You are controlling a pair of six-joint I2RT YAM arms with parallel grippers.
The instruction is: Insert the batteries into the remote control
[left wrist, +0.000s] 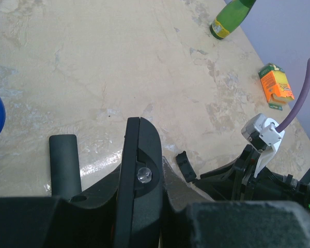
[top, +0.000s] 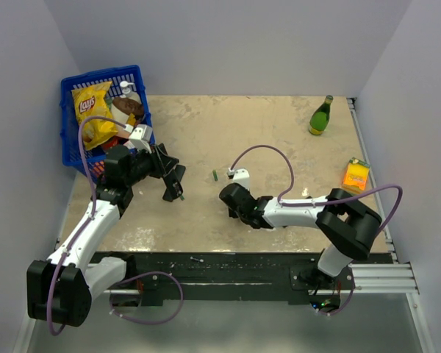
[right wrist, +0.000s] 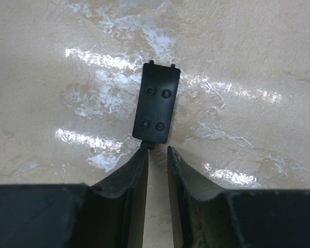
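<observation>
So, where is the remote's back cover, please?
Right wrist view: the back cover lies flat on the table just ahead of the right gripper, near centre.

Pale lilac walls (top: 228,44) — glossy, mottled beige table (top: 242,132).

black remote control (left wrist: 139,155) on edge, its back cover (right wrist: 156,103) flat nearby

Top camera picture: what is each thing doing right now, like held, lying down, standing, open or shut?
remote control: held off the table by the left gripper.
left gripper: shut on the remote control.
back cover: lying flat on the table, unheld.
right gripper: open a little at the cover's end, holding nothing.
green bottle: standing upright.
orange box: lying flat.
chips bag: in the blue basket.
</observation>
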